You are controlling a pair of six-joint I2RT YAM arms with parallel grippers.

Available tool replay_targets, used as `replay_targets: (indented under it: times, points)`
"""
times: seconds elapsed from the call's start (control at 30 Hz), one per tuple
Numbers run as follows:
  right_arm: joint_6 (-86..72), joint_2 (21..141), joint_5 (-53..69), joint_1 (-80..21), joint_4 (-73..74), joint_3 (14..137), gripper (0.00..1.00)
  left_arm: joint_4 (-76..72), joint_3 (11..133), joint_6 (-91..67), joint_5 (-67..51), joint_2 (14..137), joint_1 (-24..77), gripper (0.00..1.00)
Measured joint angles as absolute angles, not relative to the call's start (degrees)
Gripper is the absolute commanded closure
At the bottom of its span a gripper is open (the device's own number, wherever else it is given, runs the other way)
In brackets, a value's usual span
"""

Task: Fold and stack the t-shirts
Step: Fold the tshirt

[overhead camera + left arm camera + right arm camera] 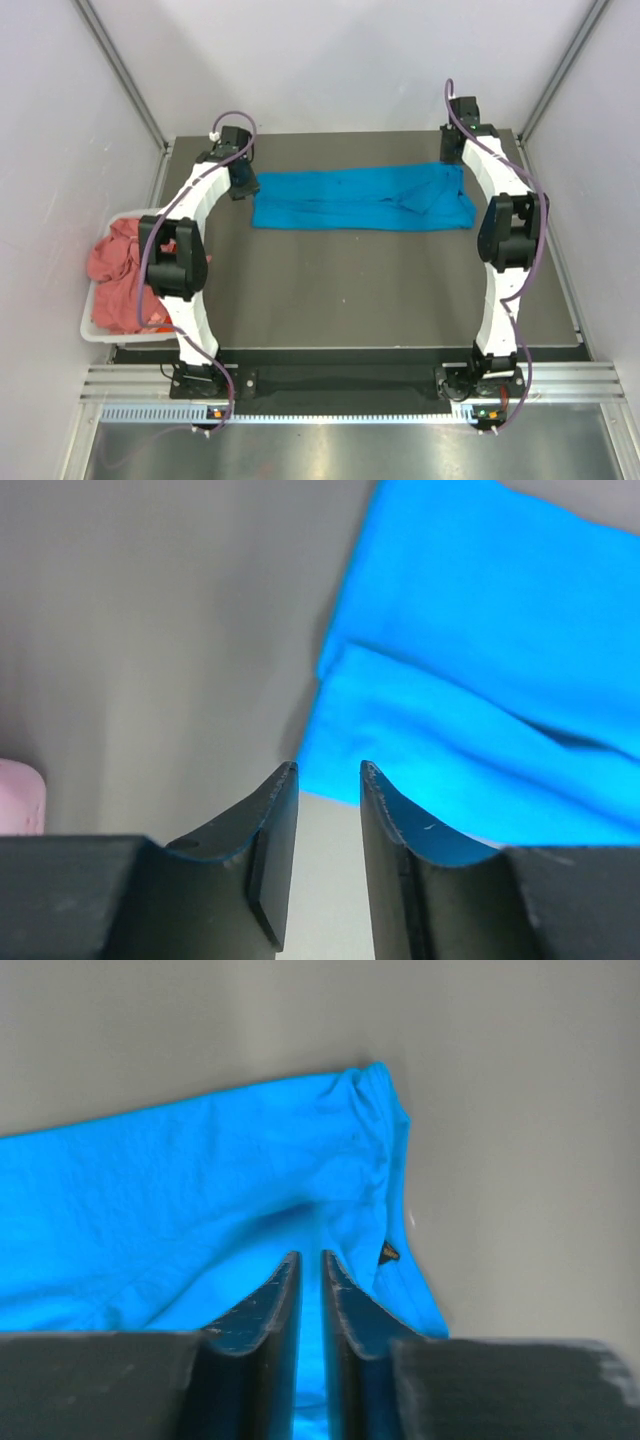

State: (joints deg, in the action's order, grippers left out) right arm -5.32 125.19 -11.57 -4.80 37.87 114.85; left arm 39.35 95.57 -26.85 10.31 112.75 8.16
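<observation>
A turquoise-blue t-shirt [360, 198] lies as a long folded strip across the back of the dark table. My left gripper [243, 186] is at its left end; in the left wrist view the left gripper [328, 767] is open and empty over bare table, just short of the shirt's edge [470, 710]. My right gripper [453, 158] is at the shirt's far right corner. In the right wrist view the right gripper [310, 1255] has its jaws nearly together, empty, above the blue cloth [180, 1190], near the collar tag [388, 1252]. Salmon-pink shirts [115, 265] and an orange one [155, 318] lie in the basket.
A white slatted basket [100, 332] sits off the table's left edge, beside the left arm. Grey walls close in the back and both sides. A metal rail runs along the near edge by the arm bases.
</observation>
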Motion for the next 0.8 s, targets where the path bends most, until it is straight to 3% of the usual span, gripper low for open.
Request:
replay_targets:
  times: [0.1, 0.3, 0.63, 0.8]
  points:
    - [-6.3, 126.0, -11.5, -4.8, 39.1, 116.6, 0.73, 37.9, 92.2, -26.8, 7.6, 109.3, 8.2, 0.63]
    - [-10.4, 124.5, -12.5, -4.9, 41.9, 115.1, 0.69, 36.4, 86.9, -26.2, 3.8, 109.6, 8.2, 0.63]
    - [-20.8, 107.2, -8.6, -1.1, 44.1, 91.2, 0.66, 35.6, 86.4, -23.7, 1.3, 115.1, 8.2, 0.6]
    - [-23.7, 105.3, -6.1, 2.4, 42.6, 84.1, 0.66, 35.5, 86.5, -22.7, 1.3, 116.7, 8.2, 0.59]
